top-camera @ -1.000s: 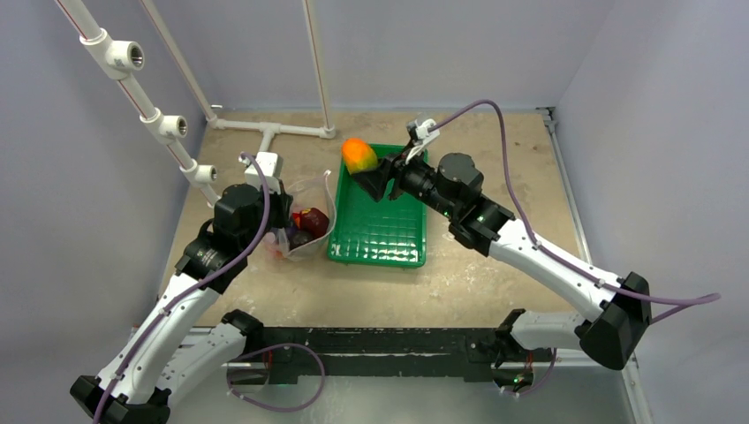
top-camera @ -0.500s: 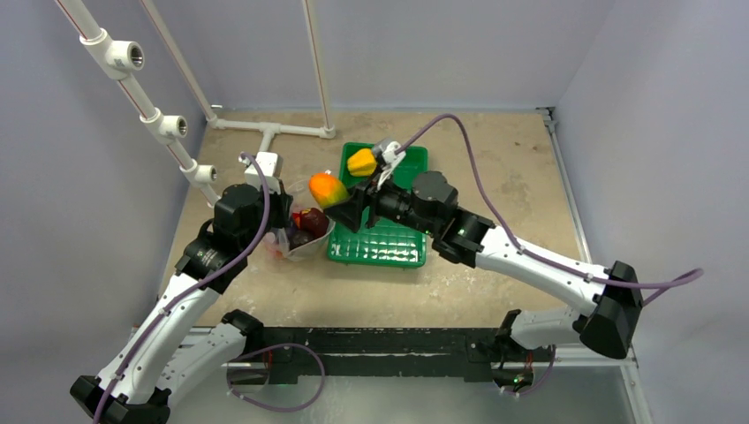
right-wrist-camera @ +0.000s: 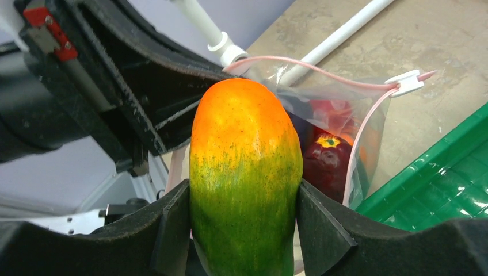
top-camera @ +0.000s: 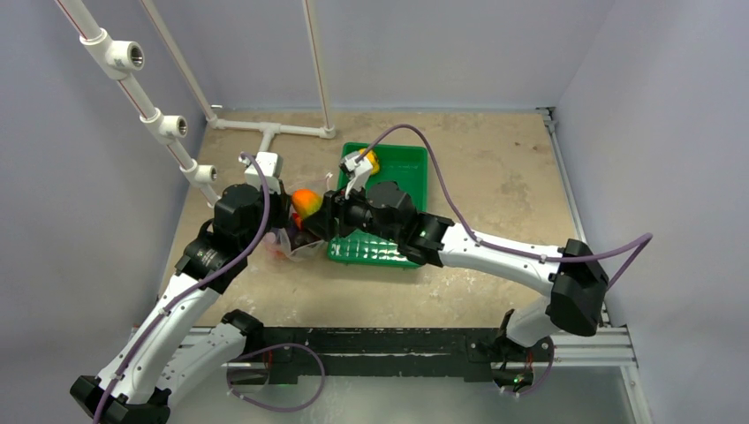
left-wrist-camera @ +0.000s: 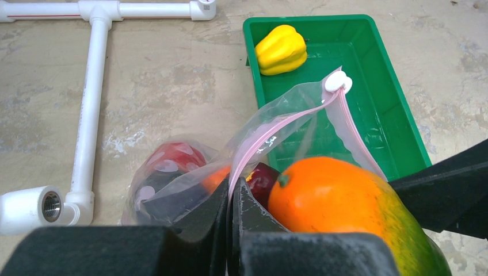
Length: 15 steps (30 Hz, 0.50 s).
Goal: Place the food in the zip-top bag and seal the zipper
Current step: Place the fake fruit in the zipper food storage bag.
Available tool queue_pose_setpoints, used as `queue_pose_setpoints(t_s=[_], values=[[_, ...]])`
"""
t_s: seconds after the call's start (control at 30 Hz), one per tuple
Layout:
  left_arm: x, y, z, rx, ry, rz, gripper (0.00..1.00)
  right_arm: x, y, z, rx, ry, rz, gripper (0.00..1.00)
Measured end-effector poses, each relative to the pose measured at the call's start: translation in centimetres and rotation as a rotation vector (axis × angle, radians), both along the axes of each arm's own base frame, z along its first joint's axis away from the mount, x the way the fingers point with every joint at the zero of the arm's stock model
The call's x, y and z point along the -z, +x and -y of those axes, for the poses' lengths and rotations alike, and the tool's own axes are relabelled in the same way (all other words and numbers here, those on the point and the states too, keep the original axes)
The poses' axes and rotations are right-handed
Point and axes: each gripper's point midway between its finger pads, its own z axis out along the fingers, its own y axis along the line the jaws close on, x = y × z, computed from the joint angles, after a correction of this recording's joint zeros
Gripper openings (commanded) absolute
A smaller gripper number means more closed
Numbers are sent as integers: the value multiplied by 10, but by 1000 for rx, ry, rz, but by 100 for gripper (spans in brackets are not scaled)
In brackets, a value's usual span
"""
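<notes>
Right jaws clamp green-orange fruit (right-wrist-camera: 246, 172) at zip-top bag (right-wrist-camera: 336, 95) mouth.

R claw (top-camera: 311, 210) w/ green-orange fruit (top-camera: 305, 200) over bag (top-camera: 291, 244)

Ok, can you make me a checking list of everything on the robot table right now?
Surface: beige table, blotchy.
Job's things: zip-top bag open, zipper unsealed, red pieces inside; orange-green fruit at its mouth; yellow pepper in the green tray.
Clutter: white pipes lying beside the bag.
Grippers: left gripper shut on the bag's edge; right gripper shut on the orange-green fruit.
Cables: purple cables loop off both arms.
Surroundings: plain grey walls.
</notes>
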Motion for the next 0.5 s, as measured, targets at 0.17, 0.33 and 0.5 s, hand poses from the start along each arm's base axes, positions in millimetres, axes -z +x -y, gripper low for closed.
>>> queue_pose_setpoints(t_s=[0.17, 0.33, 0.5], values=[[0, 0, 0, 0, 0, 0, 0, -3, 11, -6, 62, 0, -27, 32], [0, 0, 0, 0, 1, -1, 0, 2, 23, -9, 125, -16, -46, 52], [1, -1, 0, 0, 3, -5, 0, 5, 24, -8, 151, -20, -54, 72]])
